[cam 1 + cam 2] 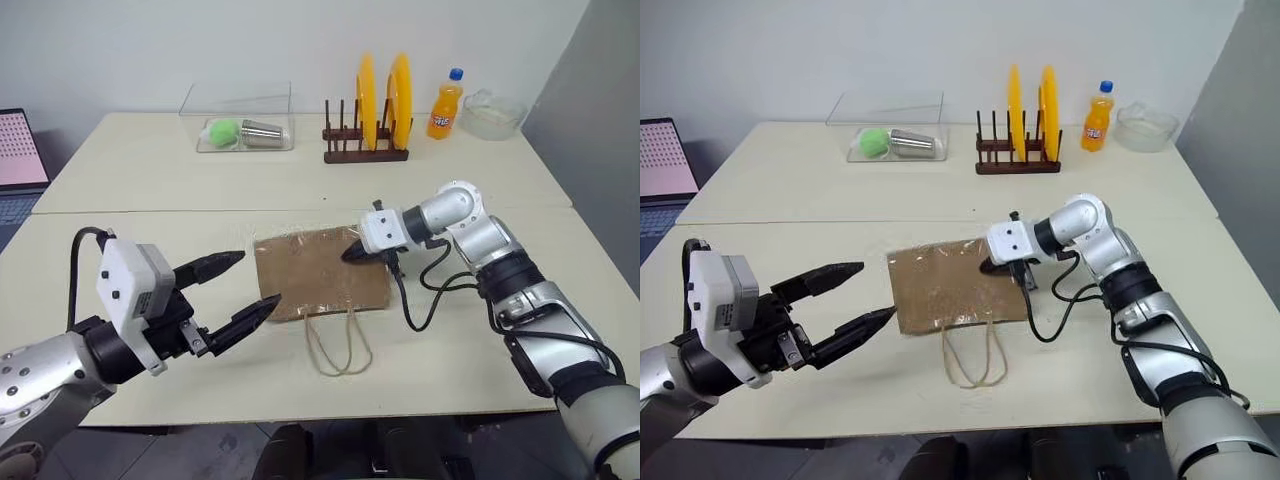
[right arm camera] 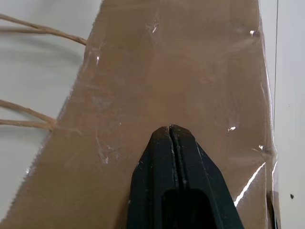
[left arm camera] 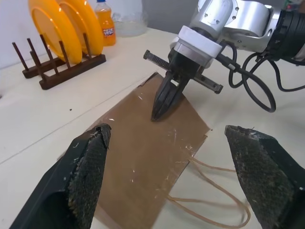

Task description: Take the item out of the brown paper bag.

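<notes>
Lower left of the left eye view, the left gripper (image 1: pixel 243 287) hovers above the near table (image 1: pixel 440 370) with its two black fingers spread wide and nothing between them, tips pointing toward the left edge of the brown paper bag (image 1: pixel 315 275). The bag lies flat at the centre of the frame, its string handles (image 1: pixel 338 347) trailing toward the near edge of the table. Right of centre, the right gripper (image 1: pixel 352 253) has its fingers pressed together — empty — with the tip over the bag's right part; whether it touches the paper cannot be told. The item cannot be seen; the bag looks flat. Further back, along the upper part of the frame, stand a clear container (image 1: pixel 238 117), a plate rack (image 1: pixel 366 140) with yellow plates (image 1: pixel 384 97) and an orange soda bottle (image 1: pixel 445 104).
</notes>
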You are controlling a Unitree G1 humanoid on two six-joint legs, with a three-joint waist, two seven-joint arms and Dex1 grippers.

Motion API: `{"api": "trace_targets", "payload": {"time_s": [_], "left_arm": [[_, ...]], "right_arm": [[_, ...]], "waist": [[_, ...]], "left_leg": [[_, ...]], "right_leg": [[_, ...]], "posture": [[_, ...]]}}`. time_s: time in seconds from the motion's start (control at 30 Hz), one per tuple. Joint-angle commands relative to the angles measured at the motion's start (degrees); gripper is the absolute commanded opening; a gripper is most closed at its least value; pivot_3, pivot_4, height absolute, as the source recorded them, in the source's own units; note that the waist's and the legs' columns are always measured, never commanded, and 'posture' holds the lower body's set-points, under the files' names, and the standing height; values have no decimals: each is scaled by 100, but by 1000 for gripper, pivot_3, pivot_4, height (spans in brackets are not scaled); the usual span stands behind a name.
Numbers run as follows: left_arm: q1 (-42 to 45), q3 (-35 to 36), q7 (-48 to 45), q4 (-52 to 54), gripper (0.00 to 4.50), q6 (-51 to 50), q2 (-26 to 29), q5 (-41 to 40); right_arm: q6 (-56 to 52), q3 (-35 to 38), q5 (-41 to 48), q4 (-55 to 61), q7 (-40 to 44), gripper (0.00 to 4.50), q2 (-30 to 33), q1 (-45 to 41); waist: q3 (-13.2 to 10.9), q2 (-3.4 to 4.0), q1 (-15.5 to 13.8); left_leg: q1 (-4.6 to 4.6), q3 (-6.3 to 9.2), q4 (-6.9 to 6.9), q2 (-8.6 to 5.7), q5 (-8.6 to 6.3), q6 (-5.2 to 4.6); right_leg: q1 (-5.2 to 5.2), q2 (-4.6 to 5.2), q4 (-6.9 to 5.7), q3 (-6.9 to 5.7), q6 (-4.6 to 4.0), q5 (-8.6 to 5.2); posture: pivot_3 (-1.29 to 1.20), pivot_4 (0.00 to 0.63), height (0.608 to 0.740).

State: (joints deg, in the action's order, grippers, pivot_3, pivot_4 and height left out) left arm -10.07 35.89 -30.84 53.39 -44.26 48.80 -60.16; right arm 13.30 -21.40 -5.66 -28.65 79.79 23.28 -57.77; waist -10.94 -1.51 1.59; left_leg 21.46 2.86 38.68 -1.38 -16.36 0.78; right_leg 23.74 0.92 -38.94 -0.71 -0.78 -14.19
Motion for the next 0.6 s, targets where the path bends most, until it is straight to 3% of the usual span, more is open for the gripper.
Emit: {"api": "trace_targets", "payload": {"time_s": [0.03,0.13,0.3,0.4,0.6], "left_arm": [[156,-208,-143,-59,4061,190,238,177],[242,-585,-655,-120,4061,381,673,674],[635,-1781,-2043,-822,4061,1421,1453,2021],[1107,-2542,-2601,-1356,4483,2177,1547,2782],[2104,-4040,-3552,-2437,4483,4024,1297,4404]], "right_arm": [[-386,266,330,810,50,37,219,-19],[-1132,544,820,1602,108,37,506,245],[-3028,1096,2023,3836,-54,37,1207,1671],[-3827,1309,2341,4889,-531,0,1480,2513],[-4760,1658,2685,6544,-1488,0,1831,4181]], "waist": [[-1,2,-6],[-2,3,-18],[-4,8,-158],[-8,15,-164],[-8,17,-167]], "left_leg": [[1,2,0,0,0,0],[3,4,0,0,0,0],[14,9,-7,-2,-1,1],[15,4,-25,-2,-1,0],[10,-3,-55,1,1,1]], "right_leg": [[0,0,0,-1,0,0],[-1,0,3,-4,0,-1],[0,1,19,-9,-1,-2],[2,1,33,-7,-2,-5],[12,0,32,-5,25,-20]], "posture": [[0,150,740],[0,150,740],[0,150,740],[0,150,740],[0,150,740]]}}
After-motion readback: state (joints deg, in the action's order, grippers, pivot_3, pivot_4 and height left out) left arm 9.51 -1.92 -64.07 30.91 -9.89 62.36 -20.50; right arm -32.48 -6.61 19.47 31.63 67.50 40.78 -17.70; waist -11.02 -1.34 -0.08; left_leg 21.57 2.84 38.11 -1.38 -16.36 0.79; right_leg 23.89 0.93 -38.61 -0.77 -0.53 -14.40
